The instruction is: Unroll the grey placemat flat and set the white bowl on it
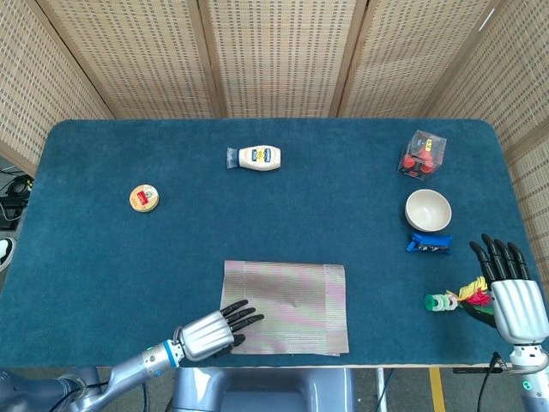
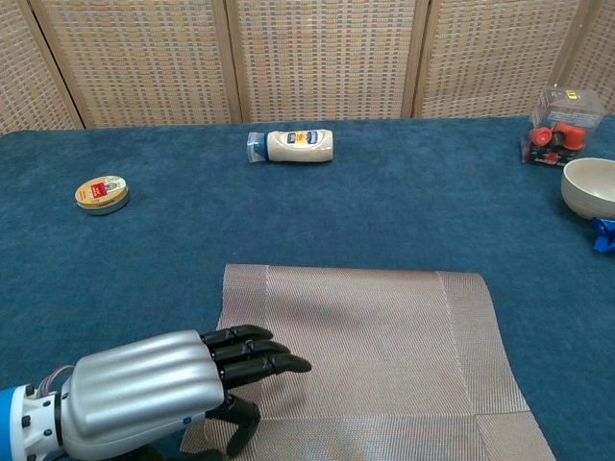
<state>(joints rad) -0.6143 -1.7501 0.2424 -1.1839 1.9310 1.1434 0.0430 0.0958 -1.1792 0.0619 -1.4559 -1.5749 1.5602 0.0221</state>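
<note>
The grey placemat (image 1: 287, 306) (image 2: 370, 357) lies unrolled and flat near the table's front edge. My left hand (image 1: 208, 331) (image 2: 154, 399) rests on its front-left corner, fingers stretched out and holding nothing. The white bowl (image 1: 428, 209) (image 2: 589, 187) stands on the blue cloth at the right, away from the mat. My right hand (image 1: 511, 298) is at the front right, fingers extended and empty, below the bowl.
A blue packet (image 1: 428, 244) lies just in front of the bowl. Coloured rings (image 1: 456, 298) lie beside my right hand. A clear box with red pieces (image 1: 422, 154), a mayonnaise bottle (image 1: 256, 158) and a small round tin (image 1: 143, 198) sit farther back.
</note>
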